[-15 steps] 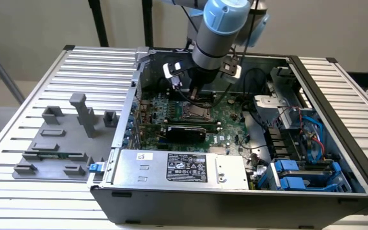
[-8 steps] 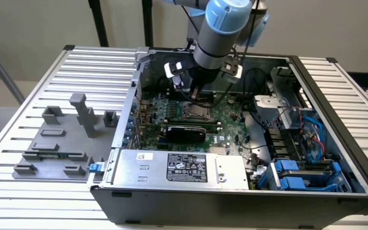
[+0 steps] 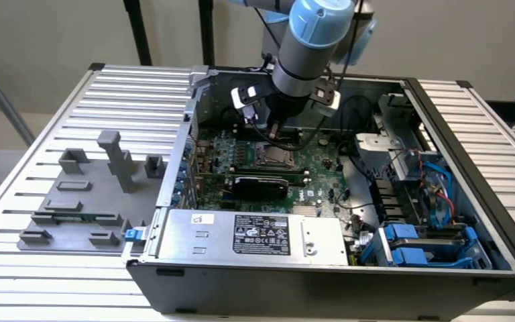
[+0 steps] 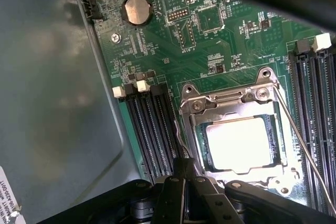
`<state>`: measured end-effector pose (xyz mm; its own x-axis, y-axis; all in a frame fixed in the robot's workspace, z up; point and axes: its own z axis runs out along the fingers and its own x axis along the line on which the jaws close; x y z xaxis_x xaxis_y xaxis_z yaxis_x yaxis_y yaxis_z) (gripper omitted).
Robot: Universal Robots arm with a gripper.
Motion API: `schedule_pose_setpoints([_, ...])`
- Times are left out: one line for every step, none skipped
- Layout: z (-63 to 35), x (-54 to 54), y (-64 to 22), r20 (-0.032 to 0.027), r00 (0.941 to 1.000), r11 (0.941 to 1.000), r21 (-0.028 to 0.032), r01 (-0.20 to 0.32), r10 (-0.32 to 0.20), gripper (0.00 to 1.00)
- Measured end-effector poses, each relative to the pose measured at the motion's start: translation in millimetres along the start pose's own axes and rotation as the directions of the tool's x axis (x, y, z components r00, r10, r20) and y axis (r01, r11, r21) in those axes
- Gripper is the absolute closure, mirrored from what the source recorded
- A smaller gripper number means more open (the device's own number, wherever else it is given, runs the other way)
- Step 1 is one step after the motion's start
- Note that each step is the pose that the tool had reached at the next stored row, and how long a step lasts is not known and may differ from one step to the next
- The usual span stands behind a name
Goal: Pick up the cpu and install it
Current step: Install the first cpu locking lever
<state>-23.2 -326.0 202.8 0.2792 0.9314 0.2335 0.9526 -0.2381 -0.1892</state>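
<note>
Wrist view: thin silvery-grey square cpu [image 4: 239,144] seated in steel-framed motherboard socket [image 4: 239,103]; black pincer [image 4: 184,182] closed, empty, at socket edge.

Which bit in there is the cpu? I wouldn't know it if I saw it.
Start at the open computer case and find the green motherboard inside. On it sits a silvery metal socket frame, between two banks of long black memory slots. The cpu is the flat, shiny square inside that frame, the one bright plain patch on a crowded board.
</note>
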Motion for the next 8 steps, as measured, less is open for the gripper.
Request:
schedule_pose_setpoints([-0.1,0.2,0.5,0.0005,1.0000,1.0000,0.0001,0.000,0.000,0.89])
schedule_pose_setpoints([-0.1,0.3,1.1,0.0010,1.0000,1.0000,0.0002,0.000,0.000,0.89])
schedule_pose_setpoints([-0.2,0.5,1.6,0.0015,1.0000,1.0000,0.0001,0.000,0.000,0.89])
schedule_pose_setpoints([-0.2,0.6,2.2,0.0019,1.0000,1.0000,0.0002,0.000,0.000,0.89])
schedule_pose_setpoints([-0.3,0.7,2.5,0.0021,1.0000,1.0000,0.0004,-0.001,0.000,0.89])
schedule_pose_setpoints([-0.3,0.6,2.6,0.0022,1.0000,1.0000,0.0009,-0.001,0.001,0.89])
schedule_pose_setpoints([-0.3,0.5,2.7,0.0023,1.0000,1.0000,0.0013,-0.001,0.001,0.89])
schedule_pose_setpoints([-0.3,0.5,2.7,0.0025,1.0000,1.0000,0.0016,-0.001,0.001,0.89])
